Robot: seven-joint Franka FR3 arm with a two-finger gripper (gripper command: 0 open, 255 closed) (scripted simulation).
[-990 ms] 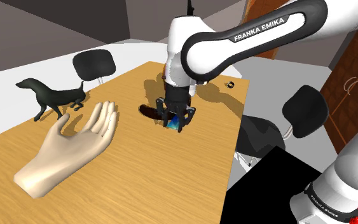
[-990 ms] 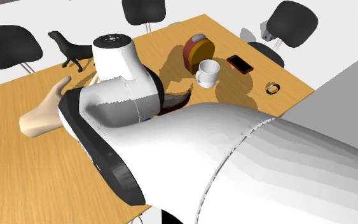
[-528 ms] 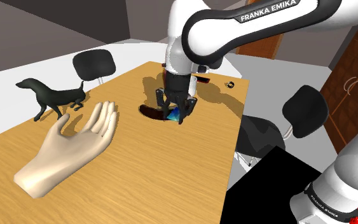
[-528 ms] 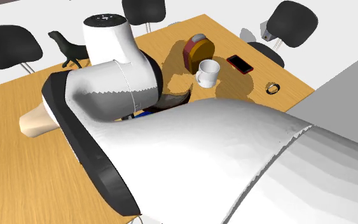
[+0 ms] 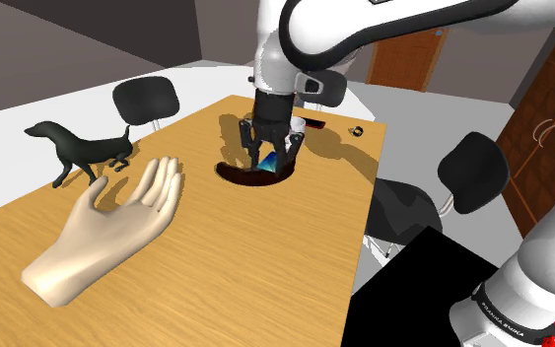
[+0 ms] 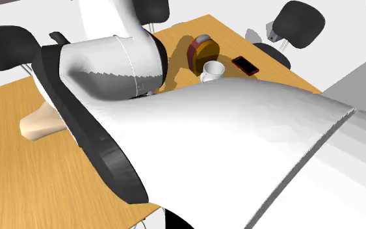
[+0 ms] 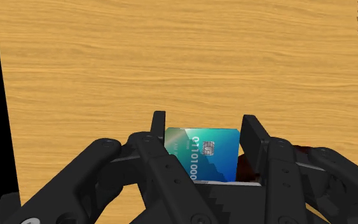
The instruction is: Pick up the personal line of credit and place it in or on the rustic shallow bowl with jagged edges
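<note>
A teal-blue bank card (image 7: 203,154) with a chip stands on edge between my black fingers (image 7: 252,133), which clasp it from both sides. In the shoulder view my gripper (image 5: 268,166) hangs just above a dark, shallow bowl (image 5: 248,177) in the middle of the wooden table (image 5: 216,266), with the card (image 5: 269,161) showing between the fingers. A dark red bit of the bowl's rim (image 7: 301,151) peeks out beside one finger. In the second exterior view the white arm (image 6: 194,136) hides the bowl and the card.
A large beige hand model (image 5: 107,222) and a black dog figurine (image 5: 78,148) lie toward the shoulder view's left. A white mug (image 6: 211,70), a red round object (image 6: 201,51) and a phone (image 6: 245,64) sit beyond the bowl. Black chairs (image 5: 147,99) (image 5: 472,173) ring the table.
My gripper has risen and shifted slightly toward the far end of the table, carrying the card; more of the bowl now shows beneath it.
</note>
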